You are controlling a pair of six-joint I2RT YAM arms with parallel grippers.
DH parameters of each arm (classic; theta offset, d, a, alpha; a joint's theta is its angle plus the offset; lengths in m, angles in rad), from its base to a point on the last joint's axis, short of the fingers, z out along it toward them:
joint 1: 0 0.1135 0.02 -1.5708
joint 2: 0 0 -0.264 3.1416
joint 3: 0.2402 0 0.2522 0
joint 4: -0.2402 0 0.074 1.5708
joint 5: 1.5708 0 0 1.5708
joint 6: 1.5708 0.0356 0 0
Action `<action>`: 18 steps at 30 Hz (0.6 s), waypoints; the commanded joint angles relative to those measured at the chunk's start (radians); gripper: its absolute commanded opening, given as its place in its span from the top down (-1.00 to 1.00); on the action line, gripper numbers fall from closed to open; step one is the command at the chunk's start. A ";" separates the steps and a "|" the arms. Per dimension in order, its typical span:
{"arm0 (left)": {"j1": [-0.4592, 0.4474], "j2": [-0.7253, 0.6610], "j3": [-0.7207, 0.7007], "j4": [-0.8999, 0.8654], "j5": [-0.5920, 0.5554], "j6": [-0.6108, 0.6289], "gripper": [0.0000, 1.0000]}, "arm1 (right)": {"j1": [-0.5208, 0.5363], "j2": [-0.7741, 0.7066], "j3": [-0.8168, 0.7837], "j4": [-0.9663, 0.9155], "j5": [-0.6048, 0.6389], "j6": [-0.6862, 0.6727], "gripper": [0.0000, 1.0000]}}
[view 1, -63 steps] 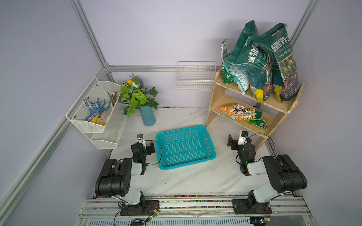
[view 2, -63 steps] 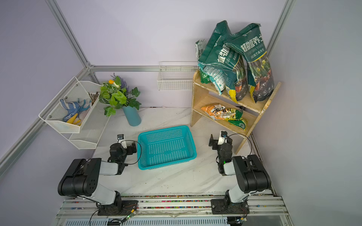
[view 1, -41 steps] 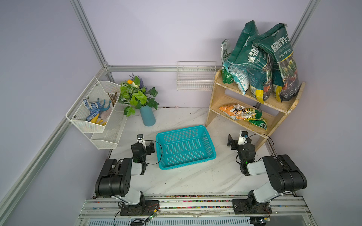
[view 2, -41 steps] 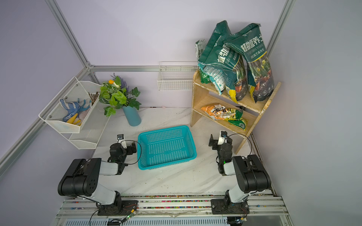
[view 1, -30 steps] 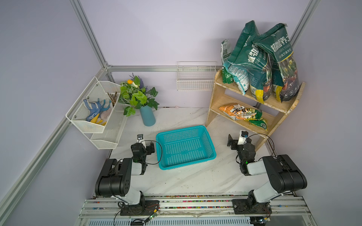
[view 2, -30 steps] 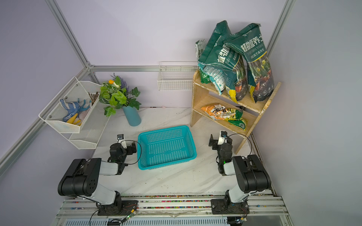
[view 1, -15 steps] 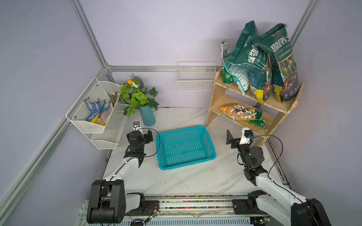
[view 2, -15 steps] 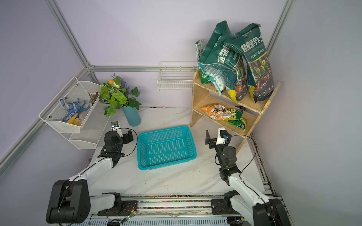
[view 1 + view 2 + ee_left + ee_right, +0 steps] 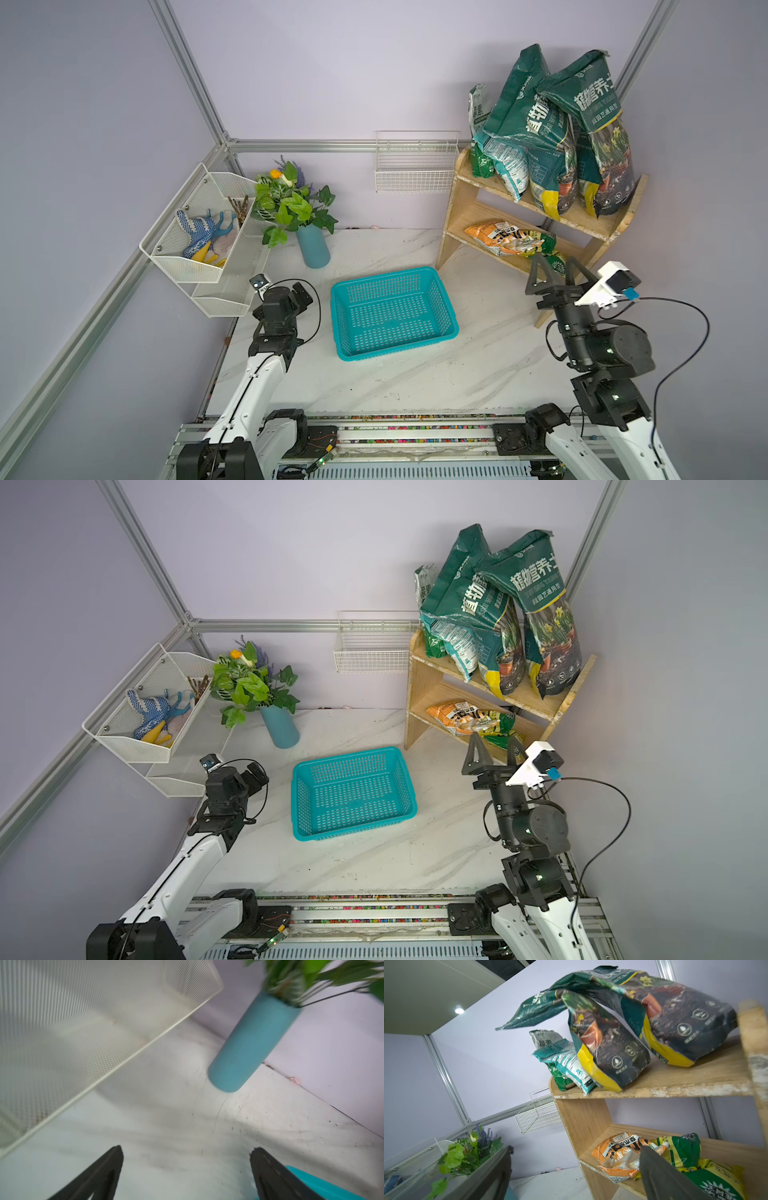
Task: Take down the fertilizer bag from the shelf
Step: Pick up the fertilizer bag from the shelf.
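The light wooden shelf (image 9: 453, 224) (image 9: 415, 696) (image 9: 583, 1122) stands at the back right. Tall dark green fertilizer bags (image 9: 540, 137) (image 9: 478, 617) (image 9: 612, 1047) lean together on its top tier. An orange bag (image 9: 494, 237) (image 9: 457, 719) (image 9: 618, 1153) and a green-yellow bag (image 9: 679, 1151) lie on the lower tier. My right gripper (image 9: 555, 272) (image 9: 493, 746) (image 9: 576, 1149) is moving, open and empty, short of the shelf near the height of the top tier, touching nothing. My left gripper (image 9: 302, 291) (image 9: 254, 776) (image 9: 187, 1149) is open and empty over the table at the left.
A teal basket (image 9: 390, 311) (image 9: 353, 791) sits mid-table between the arms. A blue vase (image 9: 313, 249) (image 9: 249, 1043) with a plant stands at the back left beside a white mesh rack (image 9: 203, 245) (image 9: 83, 1022). A white wire basket (image 9: 415, 166) hangs on the back wall.
Both arms have unfolded from their low rest. The right gripper rose towards the height of the shelf's top tier; the left gripper moved forward towards the rack and vase. Bags unmoved.
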 commanded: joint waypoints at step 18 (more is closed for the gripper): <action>0.371 0.115 0.392 -0.492 1.176 0.022 -0.99 | 0.002 0.540 1.040 -0.765 0.268 -0.269 -0.96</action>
